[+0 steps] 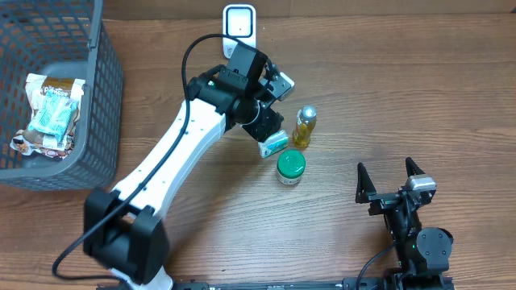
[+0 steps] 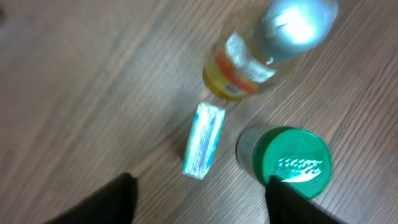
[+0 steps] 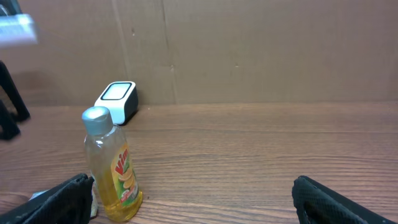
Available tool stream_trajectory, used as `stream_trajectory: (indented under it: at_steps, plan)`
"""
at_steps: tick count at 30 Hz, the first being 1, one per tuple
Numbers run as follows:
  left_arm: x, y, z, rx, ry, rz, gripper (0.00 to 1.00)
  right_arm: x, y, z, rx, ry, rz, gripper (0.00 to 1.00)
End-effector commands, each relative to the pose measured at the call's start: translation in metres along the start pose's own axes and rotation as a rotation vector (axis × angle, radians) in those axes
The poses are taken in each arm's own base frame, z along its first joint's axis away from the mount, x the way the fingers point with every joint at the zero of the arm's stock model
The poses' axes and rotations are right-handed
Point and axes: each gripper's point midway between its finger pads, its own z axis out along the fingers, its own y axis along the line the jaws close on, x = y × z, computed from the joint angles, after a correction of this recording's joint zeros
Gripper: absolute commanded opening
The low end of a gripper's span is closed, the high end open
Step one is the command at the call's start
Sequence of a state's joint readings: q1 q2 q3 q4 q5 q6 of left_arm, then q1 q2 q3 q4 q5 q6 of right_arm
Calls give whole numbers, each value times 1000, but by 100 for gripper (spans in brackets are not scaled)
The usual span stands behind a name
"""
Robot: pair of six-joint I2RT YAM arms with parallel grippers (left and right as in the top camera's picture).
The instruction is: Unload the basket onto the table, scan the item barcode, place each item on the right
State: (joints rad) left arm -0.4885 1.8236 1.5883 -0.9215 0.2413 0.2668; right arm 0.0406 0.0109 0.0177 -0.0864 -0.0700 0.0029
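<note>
A small teal-and-white box (image 1: 274,145) (image 2: 204,140) lies on the wooden table. Beside it stand a yellow dish-soap bottle (image 1: 304,126) (image 2: 249,68) (image 3: 115,168) and a jar with a green lid (image 1: 290,167) (image 2: 292,162). The white barcode scanner (image 1: 239,22) (image 3: 117,99) stands at the table's far edge. My left gripper (image 1: 270,133) (image 2: 202,202) hangs part open well above the box, nothing between its fingers; the right fingertip overlaps the green lid in view. My right gripper (image 1: 389,179) (image 3: 193,205) rests open and empty at the near right.
A dark mesh basket (image 1: 105,89) at the far left holds several snack packets (image 1: 50,113). A black cable loops from the left arm past the scanner. A cardboard wall stands behind the table.
</note>
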Motion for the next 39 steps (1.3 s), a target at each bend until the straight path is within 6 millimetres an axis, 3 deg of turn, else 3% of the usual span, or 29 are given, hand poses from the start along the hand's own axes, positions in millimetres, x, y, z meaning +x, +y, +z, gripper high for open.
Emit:
stream_trajectory:
  at_steps: [1,8,13,22,25,29,39]
  plan:
    - [17,-9,36,88,85,42,70,2,-2,0,12,-4,-4,100]
    - [41,-5,80,120,192,23,65,2,-2,0,12,-4,-4,100]
    - [50,-3,93,131,228,11,52,2,-2,0,12,-4,-4,100]
    - [56,-2,94,123,254,2,38,2,-2,0,12,-4,-4,100]
    - [66,2,92,90,301,-2,37,2,-2,0,12,-4,-4,100]
    - [80,3,87,77,364,-10,29,2,-2,0,12,-4,-5,100]
    - [90,6,83,54,413,-22,27,2,-2,0,12,-4,-4,100]
